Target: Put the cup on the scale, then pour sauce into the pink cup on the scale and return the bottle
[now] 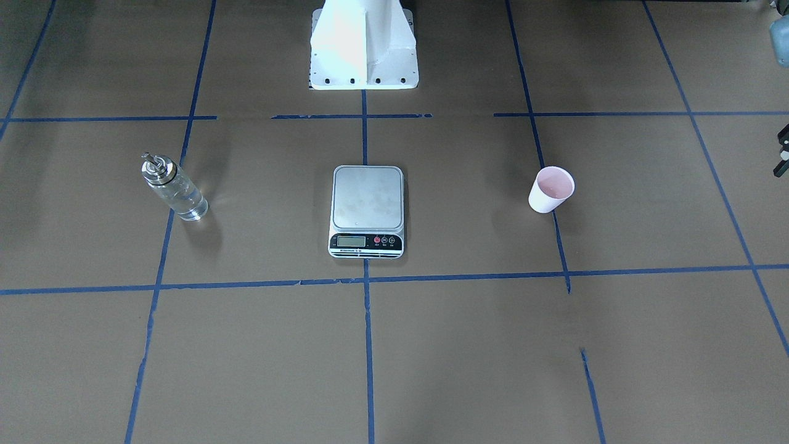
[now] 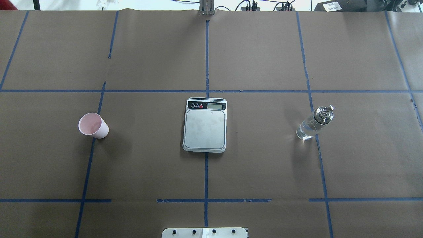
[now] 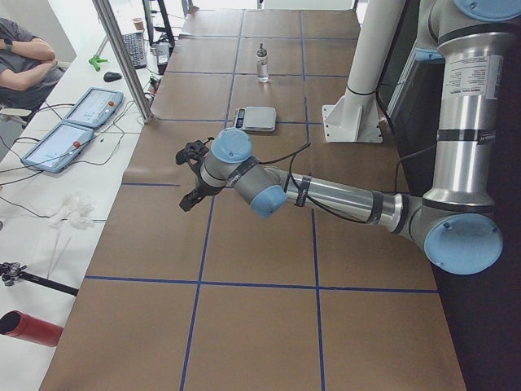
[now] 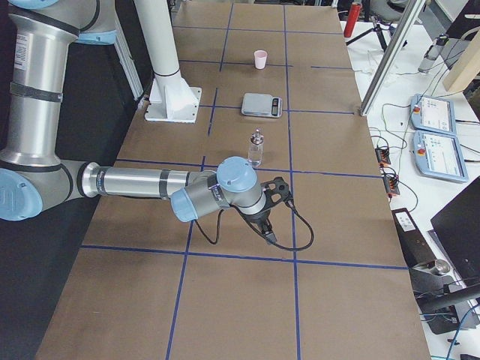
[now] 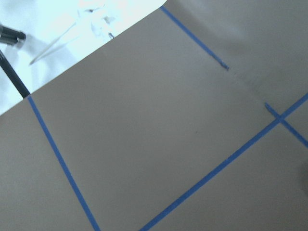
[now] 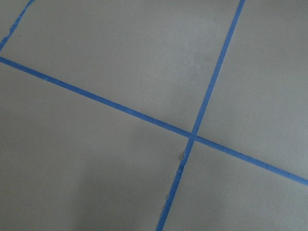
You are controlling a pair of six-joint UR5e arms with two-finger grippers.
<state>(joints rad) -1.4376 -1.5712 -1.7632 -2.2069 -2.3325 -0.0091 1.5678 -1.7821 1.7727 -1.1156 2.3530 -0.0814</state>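
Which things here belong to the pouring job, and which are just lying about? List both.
Job: cup, scale, bottle, sauce inside it.
Lying about, off the brown paper: two tablets, red cylinder, crumpled white material.

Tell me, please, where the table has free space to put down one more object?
Bare paper lies between the cup and the scale, and between the scale and the bottle. The row nearest the robot's base is bare too. Nothing is crowded.

Brown paper table point(image 2: 264, 49) gridded with blue tape point(image 2: 207, 56); white bench point(image 3: 102, 167) holds two tablets point(image 3: 59, 147).
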